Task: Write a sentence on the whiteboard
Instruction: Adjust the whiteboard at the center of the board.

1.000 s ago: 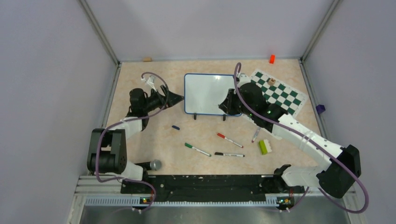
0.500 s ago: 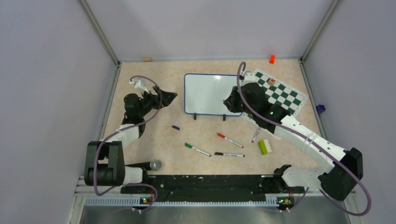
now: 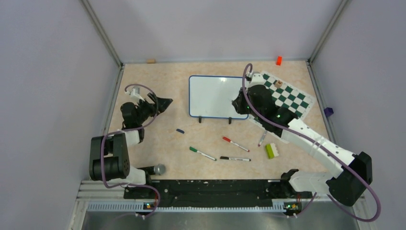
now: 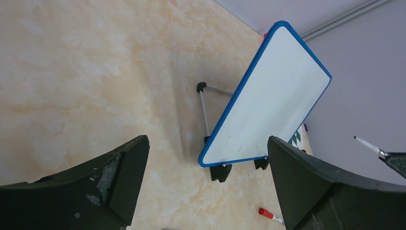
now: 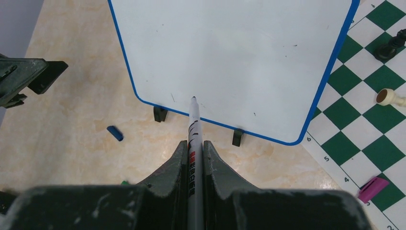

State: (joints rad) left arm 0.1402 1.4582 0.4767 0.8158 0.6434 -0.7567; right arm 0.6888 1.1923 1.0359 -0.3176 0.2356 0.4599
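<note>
Your whiteboard (image 3: 213, 96) stands tilted on two small black feet near the middle of the worktop's (image 3: 158, 143) far edge, between the left gripper (image 3: 163, 103) and the chess mat (image 3: 285, 93). It is a glossy white rectangle in a thin blue frame with rounded corners. The worktop is beige with a marble-like pattern.

The right gripper (image 5: 194, 148) is clenched on a marker (image 5: 193, 120), a slim white barrel with black and red print. Its dark tip is over the board's lower edge; if it touches, you cannot tell. The left gripper is released, jaws wide apart, clear of the board.

The right wrist view shows you tiny dark specks on the white surface and a small blue cap (image 5: 115, 133) near the board's foot. The left wrist view shows the thin grey rod (image 4: 205, 112) behind the board and the scuffed matte black fingers (image 4: 110, 167). The top view shows the red marker (image 3: 235, 143) nearer to you.
</note>
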